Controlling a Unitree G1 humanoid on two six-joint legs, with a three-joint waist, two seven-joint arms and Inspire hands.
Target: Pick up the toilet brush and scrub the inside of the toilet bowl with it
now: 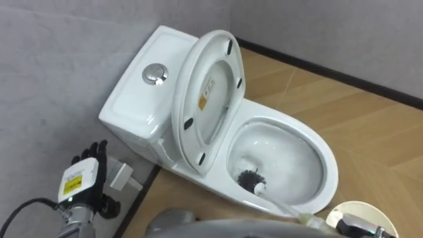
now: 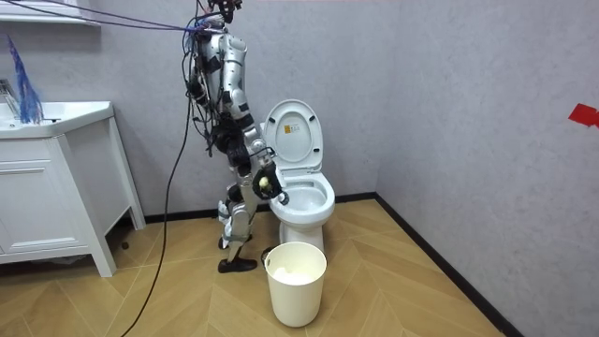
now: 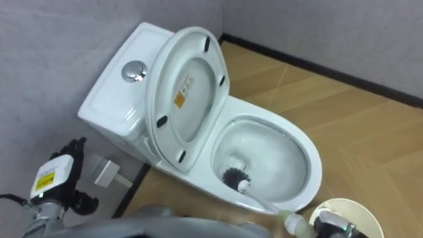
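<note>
Grey walls (image 2: 468, 94), herringbone wood floor (image 2: 421, 290), white vanity (image 2: 47, 206).

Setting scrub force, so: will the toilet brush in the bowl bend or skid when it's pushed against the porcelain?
The toilet brush has a long thin handle, so it probably flexes somewhat under a hard push. Its dark bristle head looks soft and the bowl is glossy, so it likely slides easily rather than catching.

Head-down and roomside cameras, shared toilet (image 1: 218, 125)
</note>
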